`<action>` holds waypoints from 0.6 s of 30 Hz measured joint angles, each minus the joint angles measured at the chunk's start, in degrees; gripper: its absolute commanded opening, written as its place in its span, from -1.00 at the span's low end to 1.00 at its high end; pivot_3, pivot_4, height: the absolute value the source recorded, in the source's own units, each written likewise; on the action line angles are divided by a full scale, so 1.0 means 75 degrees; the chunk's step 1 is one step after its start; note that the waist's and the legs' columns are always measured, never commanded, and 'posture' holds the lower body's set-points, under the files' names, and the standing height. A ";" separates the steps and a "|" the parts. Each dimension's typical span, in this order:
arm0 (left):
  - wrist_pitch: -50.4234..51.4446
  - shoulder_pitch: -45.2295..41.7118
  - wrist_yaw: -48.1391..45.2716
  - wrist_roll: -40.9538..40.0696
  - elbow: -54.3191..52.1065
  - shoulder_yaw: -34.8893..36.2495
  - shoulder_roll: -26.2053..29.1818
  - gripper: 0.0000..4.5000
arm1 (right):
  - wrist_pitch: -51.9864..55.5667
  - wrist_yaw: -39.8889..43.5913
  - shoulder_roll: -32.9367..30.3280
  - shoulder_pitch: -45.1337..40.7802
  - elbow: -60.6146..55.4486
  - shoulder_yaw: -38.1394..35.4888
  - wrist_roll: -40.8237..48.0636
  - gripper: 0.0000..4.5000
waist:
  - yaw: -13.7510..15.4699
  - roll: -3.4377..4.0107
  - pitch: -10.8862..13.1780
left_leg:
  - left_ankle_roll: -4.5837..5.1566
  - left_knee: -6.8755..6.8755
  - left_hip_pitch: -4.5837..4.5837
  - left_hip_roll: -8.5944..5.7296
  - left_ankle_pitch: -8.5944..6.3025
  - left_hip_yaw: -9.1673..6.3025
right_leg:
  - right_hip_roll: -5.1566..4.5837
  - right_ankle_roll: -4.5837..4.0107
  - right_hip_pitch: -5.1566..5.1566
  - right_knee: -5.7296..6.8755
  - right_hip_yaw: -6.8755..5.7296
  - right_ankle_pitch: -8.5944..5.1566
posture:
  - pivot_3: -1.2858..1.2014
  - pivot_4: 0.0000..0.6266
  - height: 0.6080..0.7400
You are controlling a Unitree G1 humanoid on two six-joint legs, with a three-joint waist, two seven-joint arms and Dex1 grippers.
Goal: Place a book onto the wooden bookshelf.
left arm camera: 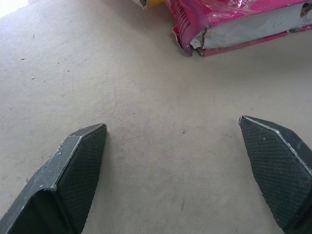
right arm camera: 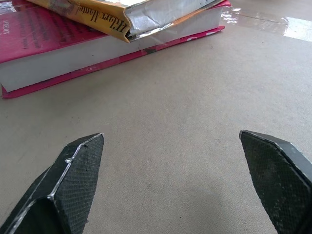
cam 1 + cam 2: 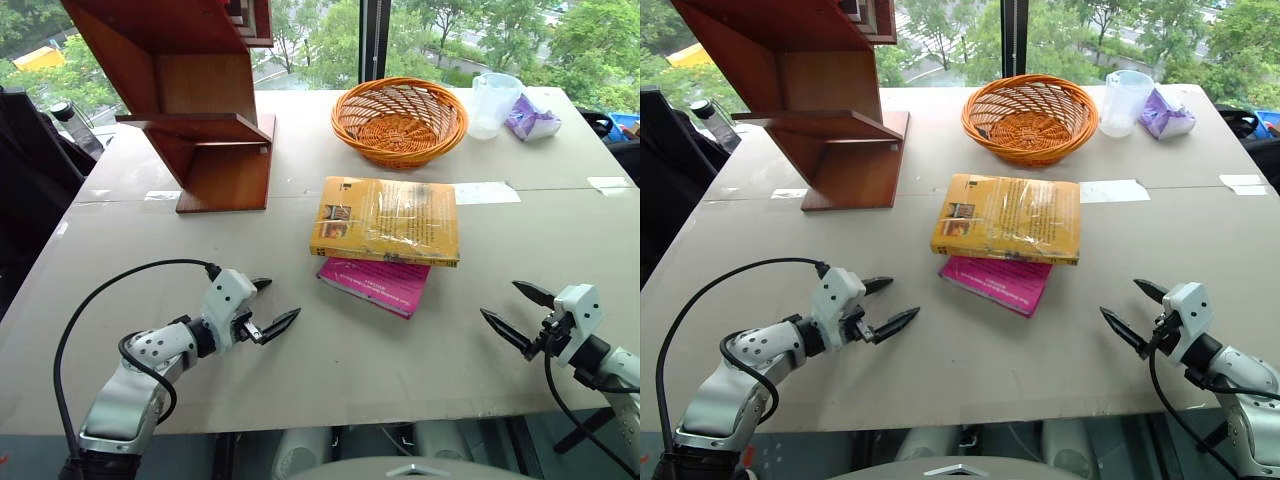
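The thick yellow-orange book (image 3: 388,220) lies flat in the middle of the table, stacked on a thinner magenta-pink book (image 3: 375,283). The reddish-brown wooden bookshelf (image 3: 195,100) stands at the table's far left. My left gripper (image 3: 272,303) hovers open near the front left, pointing toward the pink book with nothing between its fingers. Open as well, my right gripper (image 3: 512,310) sits at the front right, aimed at the stack. The right wrist view shows the yellow book's spine (image 2: 122,22) over the pink one (image 2: 58,53); the left wrist view shows the pink book's corner (image 1: 234,24).
An orange wicker basket (image 3: 399,120) stands at the back centre. A clear plastic cup (image 3: 493,103) and a purple wrapper (image 3: 530,118) are at the back right. Tape strips (image 3: 485,192) lie behind the books. Bare tabletop (image 3: 400,360) spans between the grippers.
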 measured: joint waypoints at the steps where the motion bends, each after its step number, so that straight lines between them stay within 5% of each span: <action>1: 0.0000 0.0000 0.0000 0.0000 0.0000 0.0000 0.0000 1.00 | 0.0000 0.0000 0.0000 0.0000 0.0000 0.0000 0.0000 0.95 | 0.0000 0.0000 0.0000 | 0.0000 0.0000 0.0000 0.0000 0.0000 0.0000 | 0.0000 0.0002 0.0000 0.0000 0.0000 -0.0001 | 0.03 -0.52 1.00; 18: -0.0273 -0.0104 -0.0413 -0.0056 0.0369 0.0049 -0.0216 1.00 | -0.0030 0.0122 -0.0072 -0.0184 0.0261 -0.0006 0.0058 0.95 | 0.0006 0.0000 0.0000 | 0.0001 0.0007 0.0003 0.0001 0.0001 0.0000 | 0.0006 0.0000 0.0004 0.0003 0.0000 0.0001 | 0.03 -0.52 1.00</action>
